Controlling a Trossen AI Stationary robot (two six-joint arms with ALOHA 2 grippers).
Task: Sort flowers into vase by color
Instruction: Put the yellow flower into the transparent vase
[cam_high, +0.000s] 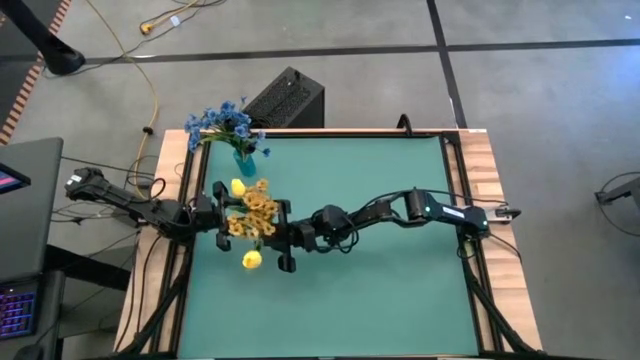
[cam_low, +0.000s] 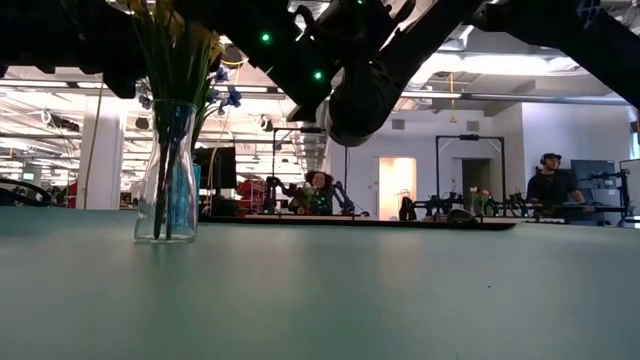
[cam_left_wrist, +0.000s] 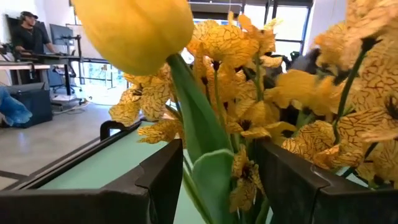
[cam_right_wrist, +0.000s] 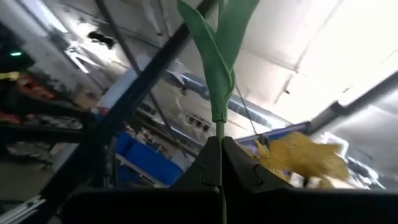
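A clear glass vase (cam_low: 165, 180) stands on the table near its left edge and holds yellow sprays (cam_high: 255, 210) and a yellow bud (cam_high: 238, 186). My left gripper (cam_high: 218, 210) is open at this bunch. Its fingers (cam_left_wrist: 155, 183) stand on either side of the bud's green stalk (cam_left_wrist: 199, 149); whether they touch it, I cannot tell. My right gripper (cam_high: 287, 245) is just right of the bunch, shut on a single yellow bud stem (cam_high: 252, 260). Blue sprays (cam_high: 225, 125) stand in a blue vase (cam_high: 243, 160) at the far left corner. My right gripper pinches the thin green stalk (cam_right_wrist: 220, 134) of a yellow bud stem between its two fingertips, just below a long leaf (cam_right_wrist: 214, 56). The stalk runs straight through the seam of the shut fingers. The stem is lifted clear of the table.
A black box (cam_high: 285, 98) sits on the floor beyond the table's far edge. Black rails (cam_high: 480, 170) border the green mat (cam_high: 400, 290). In the low view the blue vase (cam_low: 186, 195) shows right behind the glass one. A person (cam_low: 548, 180) sits far off in the room.
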